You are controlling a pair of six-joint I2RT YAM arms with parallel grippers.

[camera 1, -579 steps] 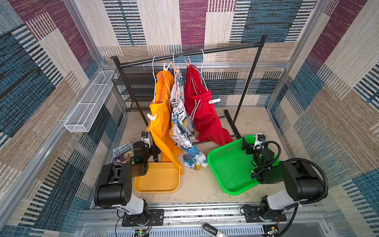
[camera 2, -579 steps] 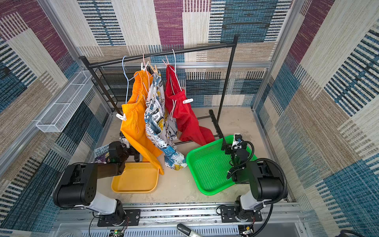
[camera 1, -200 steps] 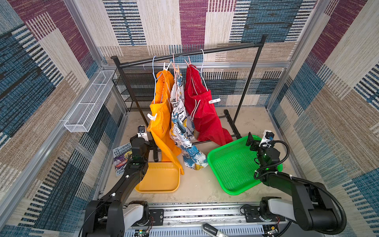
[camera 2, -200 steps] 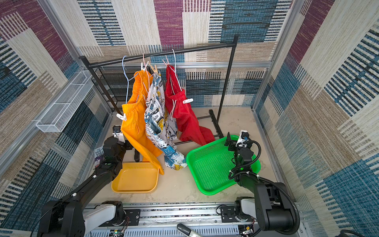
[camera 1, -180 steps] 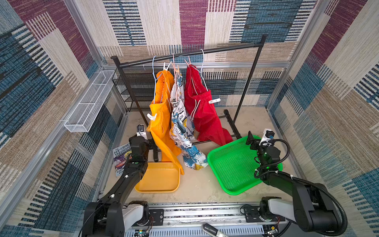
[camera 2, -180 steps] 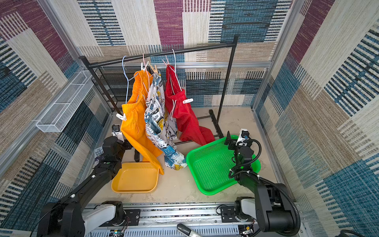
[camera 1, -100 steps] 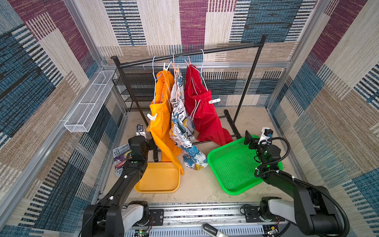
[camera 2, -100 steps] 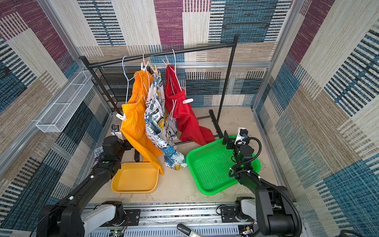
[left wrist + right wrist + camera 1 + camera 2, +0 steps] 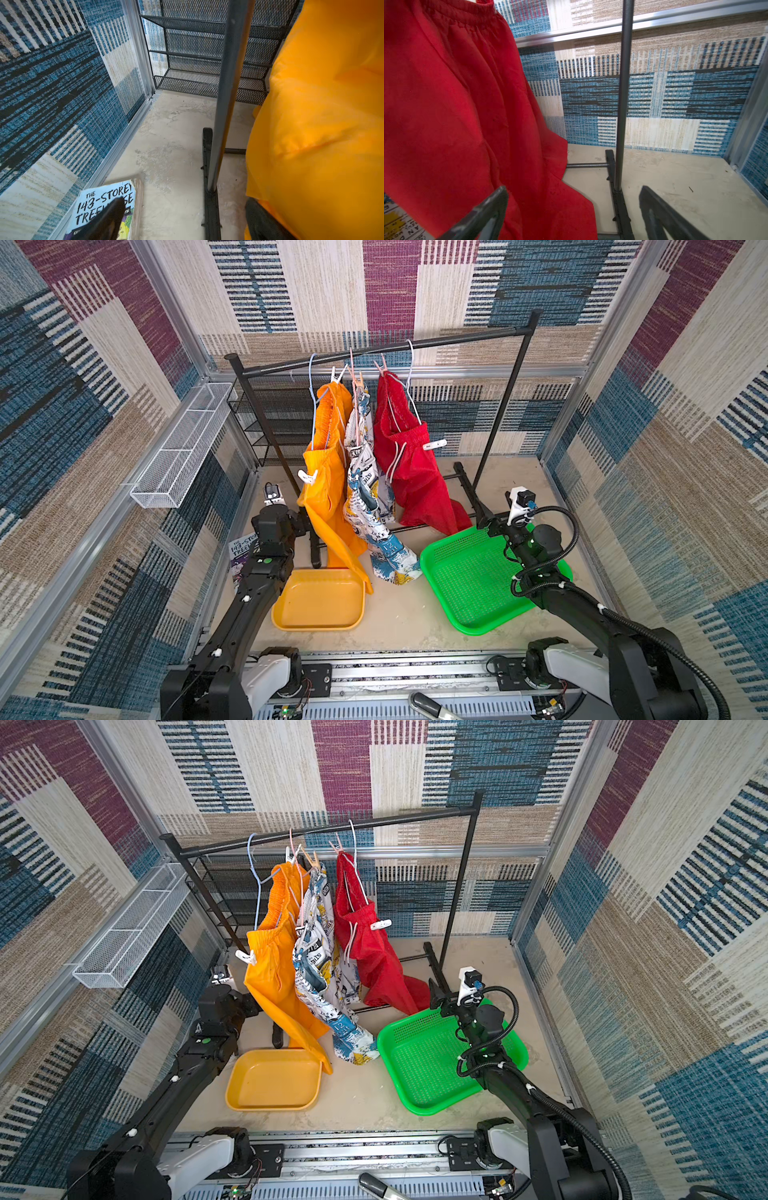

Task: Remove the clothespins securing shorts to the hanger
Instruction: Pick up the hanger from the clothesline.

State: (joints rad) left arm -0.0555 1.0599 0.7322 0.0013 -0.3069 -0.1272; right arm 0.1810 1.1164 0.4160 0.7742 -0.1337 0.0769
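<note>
Both arms stretched forward from folded pose toward rack (image 9: pixel 457 337). Left gripper (image 9: pixel 185 201) jaws spread, empty, beside orange shorts (image 9: pixel 328 497); right gripper (image 9: pixel 573 189) spread, empty, by red shorts (image 9: pixel 415 485). White clothespin (image 9: pixel 307 477) on orange waistband, above left gripper: rise, squeeze tails, pull leftward. Rack post (image 9: pixel 224 93) close; open room near side.

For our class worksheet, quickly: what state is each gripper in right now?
Left gripper: open, holding nothing.
Right gripper: open, holding nothing.
</note>
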